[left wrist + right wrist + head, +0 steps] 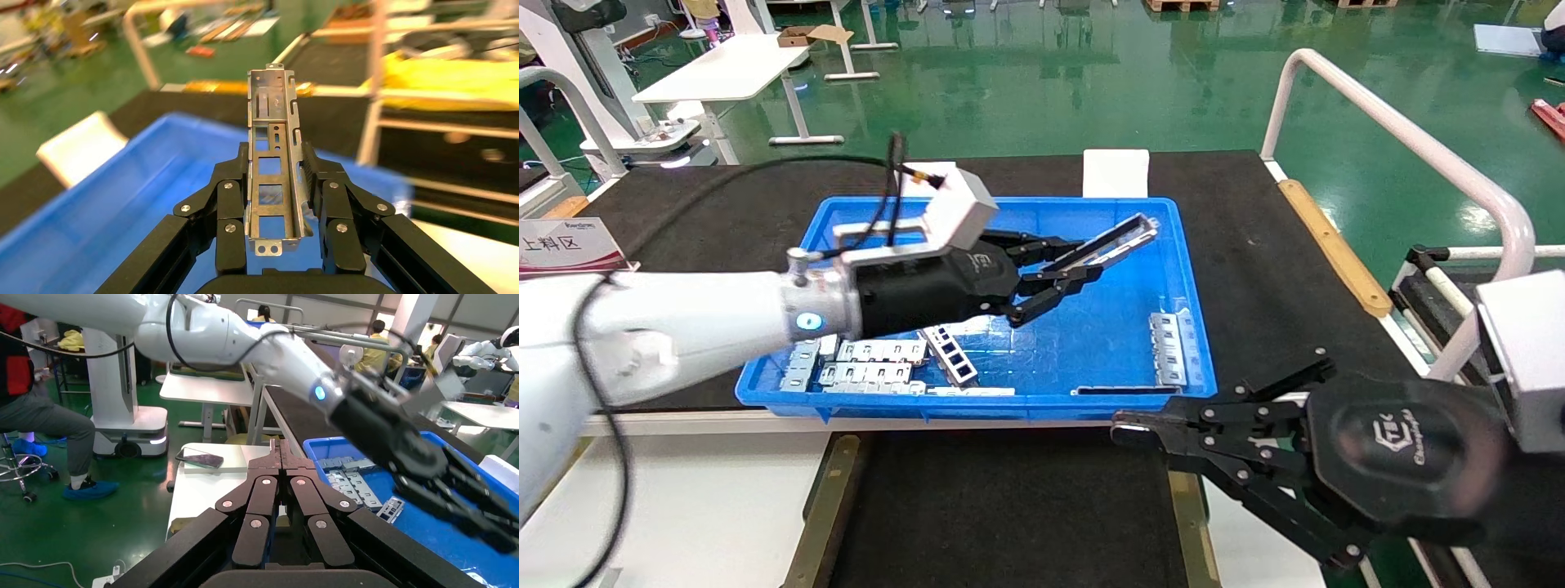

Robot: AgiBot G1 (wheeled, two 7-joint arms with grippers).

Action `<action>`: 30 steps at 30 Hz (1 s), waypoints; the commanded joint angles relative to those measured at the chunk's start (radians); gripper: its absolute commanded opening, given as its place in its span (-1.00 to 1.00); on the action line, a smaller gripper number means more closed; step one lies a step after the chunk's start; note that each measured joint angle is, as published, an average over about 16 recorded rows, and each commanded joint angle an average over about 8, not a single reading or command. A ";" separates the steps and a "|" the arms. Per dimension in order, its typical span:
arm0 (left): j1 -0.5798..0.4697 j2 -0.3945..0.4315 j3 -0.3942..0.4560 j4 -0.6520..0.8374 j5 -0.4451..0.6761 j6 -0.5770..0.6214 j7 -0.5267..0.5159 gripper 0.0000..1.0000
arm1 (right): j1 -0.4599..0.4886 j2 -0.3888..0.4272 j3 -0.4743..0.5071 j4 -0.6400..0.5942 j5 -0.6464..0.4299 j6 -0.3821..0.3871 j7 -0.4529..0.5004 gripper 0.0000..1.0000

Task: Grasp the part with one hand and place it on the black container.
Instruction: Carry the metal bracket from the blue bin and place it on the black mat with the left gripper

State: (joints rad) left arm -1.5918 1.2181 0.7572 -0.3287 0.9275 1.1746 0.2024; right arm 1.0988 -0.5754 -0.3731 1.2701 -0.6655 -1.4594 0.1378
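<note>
My left gripper [1062,273] is shut on the part [1111,242], a slim silver channel strip with rectangular cutouts, and holds it in the air above the blue bin [1173,222]. In the left wrist view the part [273,153] sits lengthwise between the fingers [231,202], sticking out past the fingertips. The black container [1001,514], a matte-black tray with olive-bronze side strips [823,510], lies in front of the bin, below the part and nearer me. My right gripper [1128,429] is shut and empty at the tray's right edge; it also shows in the right wrist view [282,454].
Several more metal parts [870,363] lie in the bin's near left corner and some [1173,347] at its right. The bin sits on a wide black mat [1254,269]. A white railing [1401,139] and a wooden strip [1332,245] run along the right.
</note>
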 commanded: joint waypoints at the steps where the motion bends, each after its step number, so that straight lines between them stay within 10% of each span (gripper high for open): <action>1: -0.015 -0.026 -0.005 -0.010 -0.012 0.072 0.006 -1.00 | 0.000 0.000 0.000 0.000 0.000 0.000 0.000 -1.00; 15: 0.078 -0.258 -0.016 -0.317 -0.068 0.301 -0.083 -1.00 | 0.000 0.000 0.000 0.000 0.000 0.000 0.000 -1.00; 30: 0.423 -0.501 -0.010 -0.799 -0.094 0.079 -0.230 -1.00 | 0.000 0.000 0.000 0.000 0.000 0.000 0.000 -1.00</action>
State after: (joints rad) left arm -1.1653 0.7253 0.7491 -1.1116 0.8312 1.2486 -0.0266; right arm 1.0989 -0.5753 -0.3734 1.2701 -0.6653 -1.4593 0.1377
